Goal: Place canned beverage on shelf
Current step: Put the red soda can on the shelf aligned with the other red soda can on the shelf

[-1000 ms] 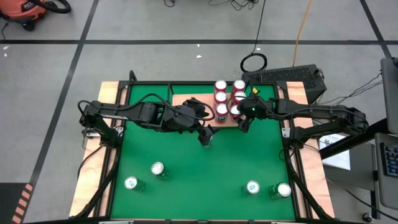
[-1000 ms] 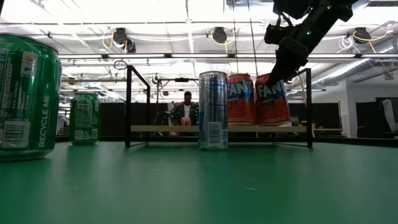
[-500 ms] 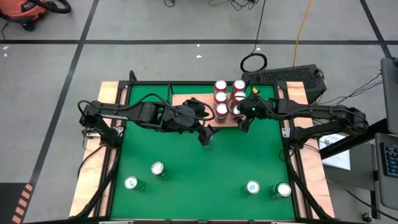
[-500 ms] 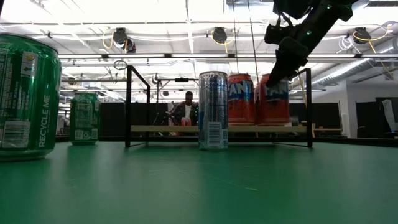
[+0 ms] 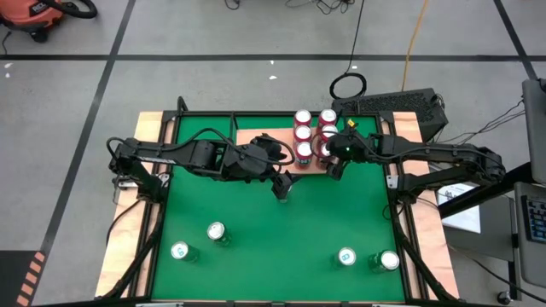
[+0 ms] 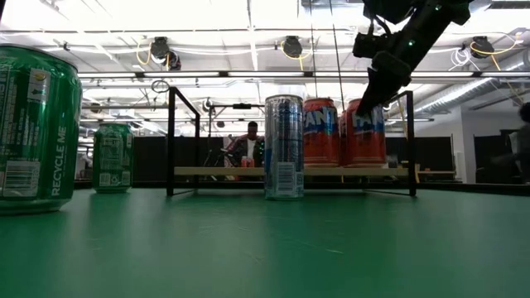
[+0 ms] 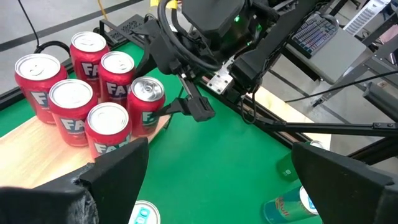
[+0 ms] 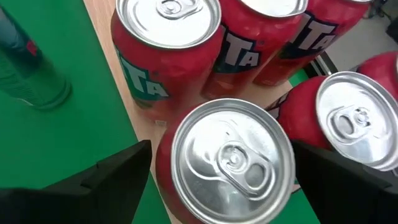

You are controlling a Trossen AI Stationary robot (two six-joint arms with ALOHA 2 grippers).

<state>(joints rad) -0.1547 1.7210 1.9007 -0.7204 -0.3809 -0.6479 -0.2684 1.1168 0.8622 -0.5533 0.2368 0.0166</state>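
Observation:
Several red cans (image 5: 304, 126) stand on the shelf (image 5: 247, 135), a light-wood board with a black rail, at the table's far edge. My right gripper (image 8: 222, 149) is open and slants down over the near right red can (image 8: 233, 158), one finger on each side of its top. The can stands upright on the board (image 6: 224, 171). My left gripper (image 7: 221, 149) is open, hanging above a slim blue can (image 6: 284, 147) that stands on the green mat just in front of the shelf. My right gripper's fingers (image 8: 118, 180) flank the upper wall of the near right red can (image 7: 146, 102), slanting down from the table's right and near side. I cannot tell whether the pads touch the can. The can rests upright on the shelf board.
Green cans stand on the mat near the front edge: two left (image 5: 216, 232) (image 5: 179, 251), two right (image 5: 345, 256) (image 5: 388, 260). The shelf's left half is bare wood. A person (image 6: 248, 145) is in the room beyond the table.
The red can between my right gripper's fingers has shifted a little to the right on the shelf and now stands upright next to its neighbour. Both arms have stayed where they were.

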